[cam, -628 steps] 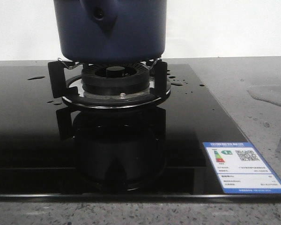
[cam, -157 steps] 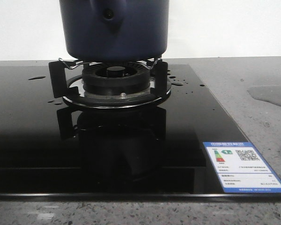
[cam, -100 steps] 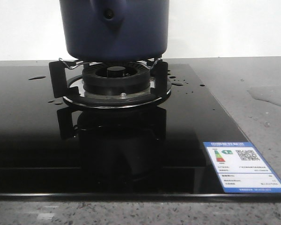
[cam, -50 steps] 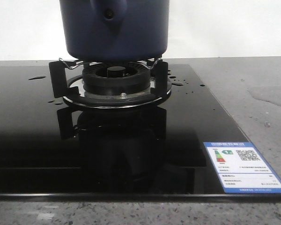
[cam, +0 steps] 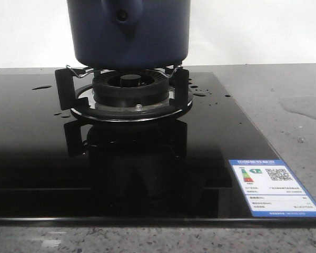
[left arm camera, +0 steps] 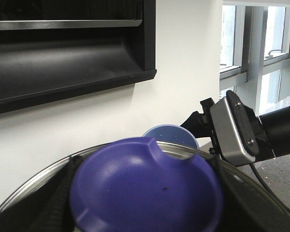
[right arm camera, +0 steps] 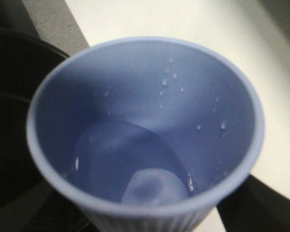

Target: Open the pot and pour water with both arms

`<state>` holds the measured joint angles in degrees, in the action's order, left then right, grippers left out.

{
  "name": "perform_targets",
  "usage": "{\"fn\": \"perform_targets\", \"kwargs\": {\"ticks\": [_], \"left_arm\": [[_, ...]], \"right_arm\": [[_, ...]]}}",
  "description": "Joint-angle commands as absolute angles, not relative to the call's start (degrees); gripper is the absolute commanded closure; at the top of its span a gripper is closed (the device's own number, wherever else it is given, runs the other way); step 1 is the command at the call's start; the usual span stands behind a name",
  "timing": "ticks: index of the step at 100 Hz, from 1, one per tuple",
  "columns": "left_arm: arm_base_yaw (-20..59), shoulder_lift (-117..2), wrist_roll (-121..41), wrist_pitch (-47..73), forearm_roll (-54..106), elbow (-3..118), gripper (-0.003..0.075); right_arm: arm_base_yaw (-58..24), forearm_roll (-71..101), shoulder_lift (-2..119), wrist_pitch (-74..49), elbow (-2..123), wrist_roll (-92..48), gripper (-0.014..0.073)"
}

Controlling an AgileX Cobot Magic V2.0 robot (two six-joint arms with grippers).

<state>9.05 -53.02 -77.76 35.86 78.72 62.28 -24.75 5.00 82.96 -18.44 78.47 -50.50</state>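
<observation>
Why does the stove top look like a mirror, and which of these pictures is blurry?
Front view: the glossy black stove top mirrors the burner and pot. Right wrist view: the cup is too close and looks soft. Left wrist view: the purple lid is blurred, the window overbright.

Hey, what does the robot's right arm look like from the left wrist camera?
The right arm shows a silver-grey metal block with small screws, black parts in front of it, a black ribbed cylinder behind, and a thin black cable trailing below. Its hand is visible, holding the light blue cup.
</observation>
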Motion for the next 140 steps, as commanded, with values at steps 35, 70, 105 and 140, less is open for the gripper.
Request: {"fn": "perform_targets", "kwargs": {"ticks": [35, 70, 105, 140], "left_arm": [[9.0, -52.1, -77.2, 33.9, 83.0, 64.2, 0.0459], [9.0, -52.1, -77.2, 33.8, 83.0, 64.2, 0.0459], [9.0, -52.1, -77.2, 33.8, 83.0, 64.2, 0.0459], [9.0, -52.1, -77.2, 33.9, 83.0, 64.2, 0.0459]], "right_arm": [[-26.9, -8.9, 84.3, -5.7, 80.8, -51.1, 0.0233], [-27.1, -20.0, 85.2, -0.9, 80.8, -51.1, 0.0233], [-27.0, -27.0, 85.2, 3.1, 80.8, -51.1, 0.0233], [-27.0, -26.4, 85.2, 2.0, 80.8, -51.1, 0.0233]]}}
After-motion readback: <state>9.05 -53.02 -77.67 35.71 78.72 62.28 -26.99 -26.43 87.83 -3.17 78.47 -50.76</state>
